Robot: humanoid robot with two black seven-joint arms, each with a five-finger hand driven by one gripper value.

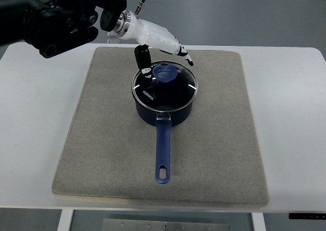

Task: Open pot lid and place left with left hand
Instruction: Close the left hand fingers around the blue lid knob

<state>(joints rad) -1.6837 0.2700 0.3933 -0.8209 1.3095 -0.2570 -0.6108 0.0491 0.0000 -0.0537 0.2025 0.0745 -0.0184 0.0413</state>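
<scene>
1. Fingers [145,57] of the left hand [158,40] were seen spread and relaxed, clamped on nothing; one dark finger was pointed down toward the far-left rim of the lid [164,84], while the white ones were extended to the right above the lid's far edge.
2. Whether the dark fingertip was touching the lid could not be determined.
3. The left arm [56,17] was observed entering from the upper left corner.
4. The glass lid was found seated on the dark blue pot [164,111], with its blue knob [165,73] just beside the fingers.
5. The pot was positioned on the grey mat [102,159], toward its far half, with the long blue handle [163,152] directed toward the near edge.
6. The mat was laid on the white tabletop [290,129].
</scene>
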